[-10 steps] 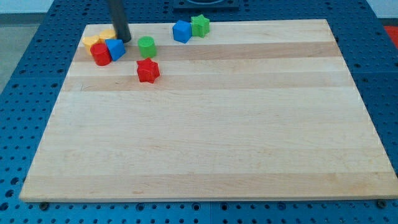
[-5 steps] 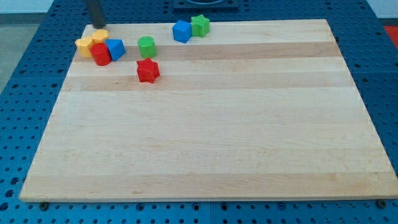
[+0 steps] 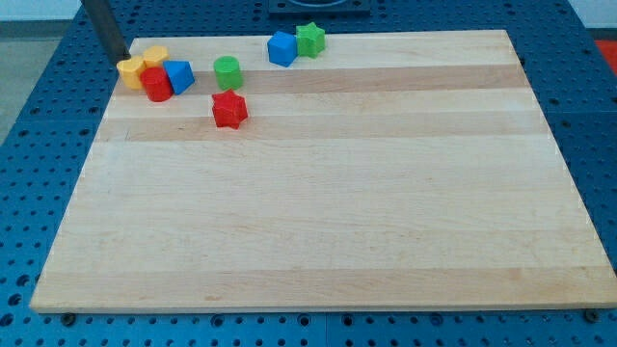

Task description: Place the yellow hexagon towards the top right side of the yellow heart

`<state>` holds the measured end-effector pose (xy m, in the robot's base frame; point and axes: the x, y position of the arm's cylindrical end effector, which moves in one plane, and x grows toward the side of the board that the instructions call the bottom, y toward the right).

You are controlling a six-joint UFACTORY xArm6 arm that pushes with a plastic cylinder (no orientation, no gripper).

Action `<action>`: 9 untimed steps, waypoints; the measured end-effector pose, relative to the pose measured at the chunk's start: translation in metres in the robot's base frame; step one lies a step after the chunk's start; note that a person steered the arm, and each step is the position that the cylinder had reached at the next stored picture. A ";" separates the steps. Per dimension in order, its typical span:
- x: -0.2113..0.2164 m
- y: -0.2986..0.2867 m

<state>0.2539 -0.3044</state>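
Here, two yellow blocks (image 3: 142,64), two red, two blue, two green; my tip (image 3: 119,58) beside the yellows, holding nothing.

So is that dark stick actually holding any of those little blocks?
No, nothing is held. The rod can only push, and my tip sits at the board's top-left corner, just left of and above the yellow blocks, apparently not touching them.

my tip (image 3: 118,56) | just left of, perhaps touching, yellow heart (image 3: 130,70)
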 end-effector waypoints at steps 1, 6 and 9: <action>0.024 0.000; 0.005 0.012; 0.048 0.021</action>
<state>0.3023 -0.2830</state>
